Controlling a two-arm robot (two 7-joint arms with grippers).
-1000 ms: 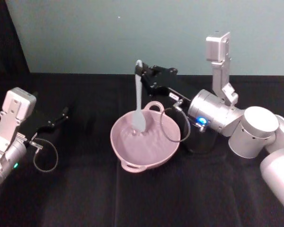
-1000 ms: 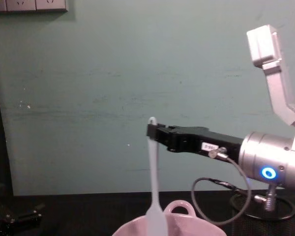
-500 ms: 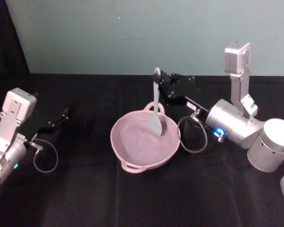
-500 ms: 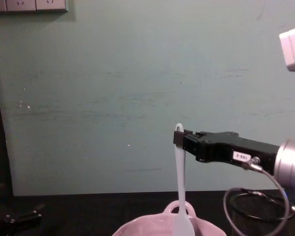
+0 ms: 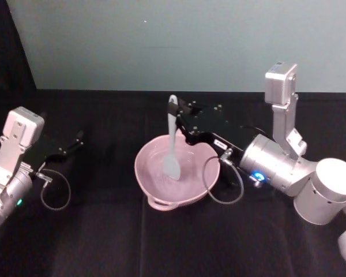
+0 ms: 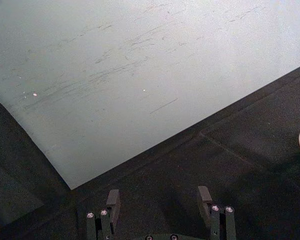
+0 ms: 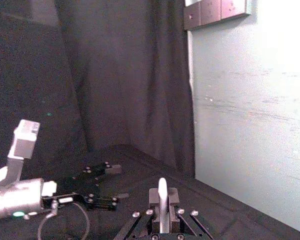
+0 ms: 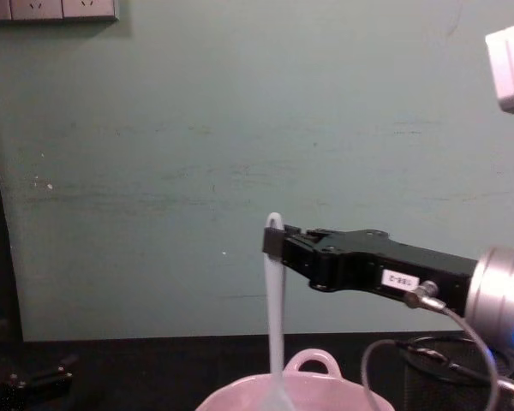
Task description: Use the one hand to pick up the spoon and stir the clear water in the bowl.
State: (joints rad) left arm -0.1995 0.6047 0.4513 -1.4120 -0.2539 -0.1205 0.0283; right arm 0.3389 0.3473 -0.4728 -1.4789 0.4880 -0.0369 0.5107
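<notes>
— Since half a second ago, the right gripper (image 5: 176, 109) has swung toward the robot's left. It has carried the spoon (image 5: 170, 138) from just right of the bowl's middle to just left of it.
— How does the spoon stand?
— Nearly upright, its long axis vertical. The holed handle end points up and the flat blade points down into the clear water (image 5: 190, 173). From the chest, the spoon (image 8: 276, 300) hangs straight below the gripper (image 8: 274, 242) into the bowl (image 8: 240, 396).
— And the grip?
— Clamped on the handle just under its top. At the right wrist, the spoon (image 7: 162, 189) pokes up between the two fingers (image 7: 172, 198).
— The other arm?
— The left gripper (image 5: 76, 140) hangs parked above the black table (image 5: 104, 231), well apart from the bowl. Its fingers (image 6: 113, 200) are spread wide and hold nothing.
</notes>
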